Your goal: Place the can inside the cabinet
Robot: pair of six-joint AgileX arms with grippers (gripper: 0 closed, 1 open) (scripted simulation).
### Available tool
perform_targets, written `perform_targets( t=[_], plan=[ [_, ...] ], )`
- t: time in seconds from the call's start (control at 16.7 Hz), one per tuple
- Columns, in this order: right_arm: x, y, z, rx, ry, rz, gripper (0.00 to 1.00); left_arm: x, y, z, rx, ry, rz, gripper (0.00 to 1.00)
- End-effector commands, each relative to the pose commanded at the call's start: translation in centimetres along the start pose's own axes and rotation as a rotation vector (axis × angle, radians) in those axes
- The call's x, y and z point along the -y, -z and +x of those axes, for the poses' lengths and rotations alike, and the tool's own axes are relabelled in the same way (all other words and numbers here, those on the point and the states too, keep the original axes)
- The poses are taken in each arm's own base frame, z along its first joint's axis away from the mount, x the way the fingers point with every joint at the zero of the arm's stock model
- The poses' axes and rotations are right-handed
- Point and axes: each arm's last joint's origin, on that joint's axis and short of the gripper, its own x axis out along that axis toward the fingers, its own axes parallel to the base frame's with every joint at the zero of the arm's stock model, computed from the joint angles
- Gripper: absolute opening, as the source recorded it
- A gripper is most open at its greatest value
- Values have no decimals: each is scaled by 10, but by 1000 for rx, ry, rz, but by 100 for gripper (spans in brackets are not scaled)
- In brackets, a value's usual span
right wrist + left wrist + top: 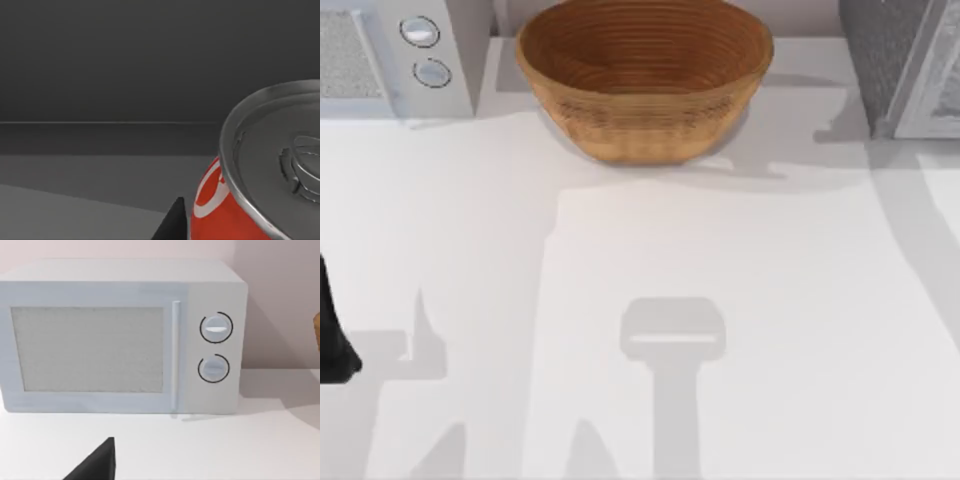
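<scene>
Up close in the right wrist view, the can (270, 170) is sitting very near the camera, its silver top and the red label with white marks showing against a dim grey interior with a flat floor and a back wall. One dark fingertip (172, 222) of the right claw is showing just beside the can, but whether the claw is gripping the can or standing free of it cannot be told.

From above, the cabinet (885, 60) is standing at the far right corner of the table (620, 300), its grey speckled side turned toward the bowl and its paler white-framed door panel (940, 80) running off the right edge. A large wooden bowl (642, 75) is resting at the middle of the far edge, between the cabinet and the white microwave (390, 50) at the far left corner, apart from both.

At the left edge of the table, a dark part of the left arm (332, 335) is showing. Its wrist view is looking at the front of the microwave, with two round knobs (216, 328) beside the door, and one dark fingertip (97, 462) of the left claw over the bare table; its opening cannot be told.
</scene>
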Motion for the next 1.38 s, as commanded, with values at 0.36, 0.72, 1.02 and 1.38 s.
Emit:
perform_targets(
  t=[0.36, 0.72, 1.02, 1.38],
  plan=[
    [-5, -10, 13, 2, 1, 1, 0, 0, 0, 0, 0, 0, 0, 100],
    [-6, -14, 26, -6, 0, 2, 0, 0, 0, 0, 0, 0, 0, 100],
    [-9, -34, 72, -3, -2, 1, 0, 0, 0, 0, 0, 0, 0, 100],
    [-6, -41, 132, 8, 1, 3, 0, 0, 0, 0, 0, 0, 0, 100]
  ],
)
